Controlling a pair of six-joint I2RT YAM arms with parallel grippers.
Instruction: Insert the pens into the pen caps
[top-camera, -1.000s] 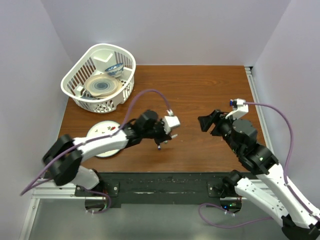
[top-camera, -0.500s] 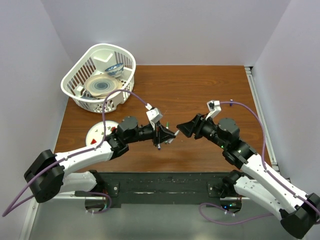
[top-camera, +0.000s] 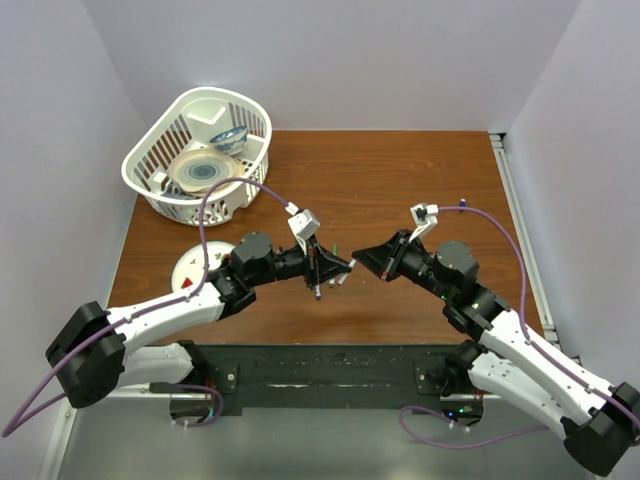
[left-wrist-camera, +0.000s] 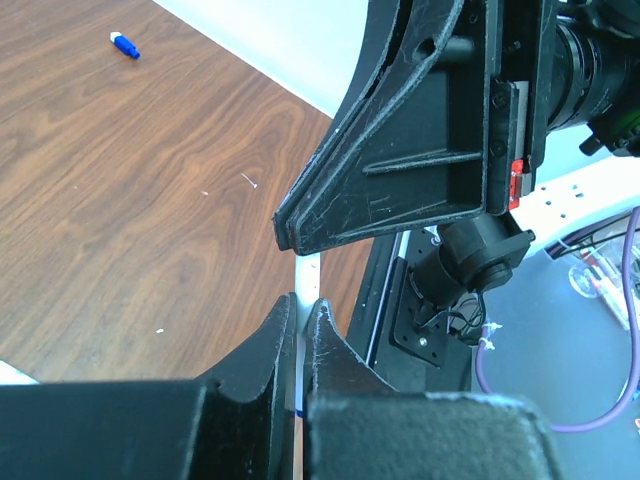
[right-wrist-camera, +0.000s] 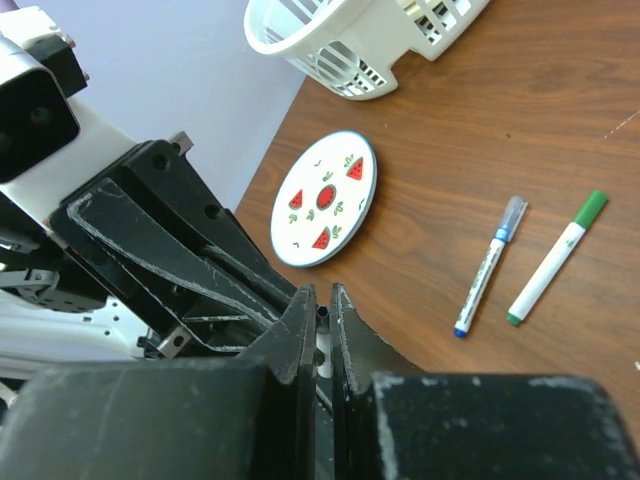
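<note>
My two grippers meet tip to tip over the middle of the table (top-camera: 400, 180). The left gripper (left-wrist-camera: 303, 303) (top-camera: 337, 268) is shut on a thin white pen (left-wrist-camera: 307, 272) that sticks out beyond its jaws. The right gripper (right-wrist-camera: 320, 292) (top-camera: 361, 262) is shut on the same pen (right-wrist-camera: 320, 335), whose dark hollow end shows between the tips. Two more white pens lie on the wood, one with blue ends (right-wrist-camera: 489, 268) and one with green ends (right-wrist-camera: 556, 258). A small blue pen cap (left-wrist-camera: 124, 44) lies alone on the table.
A round plate with watermelon pictures (right-wrist-camera: 325, 198) (top-camera: 197, 268) lies under the left arm. A white slotted basket (top-camera: 200, 155) holding dishes stands at the back left. The table's near edge and the arm mounts (left-wrist-camera: 450, 290) lie in front of the grippers.
The right arm swung left to the left gripper and its jaws closed on the pen. The left arm rose, lifting the pen over the middle.
</note>
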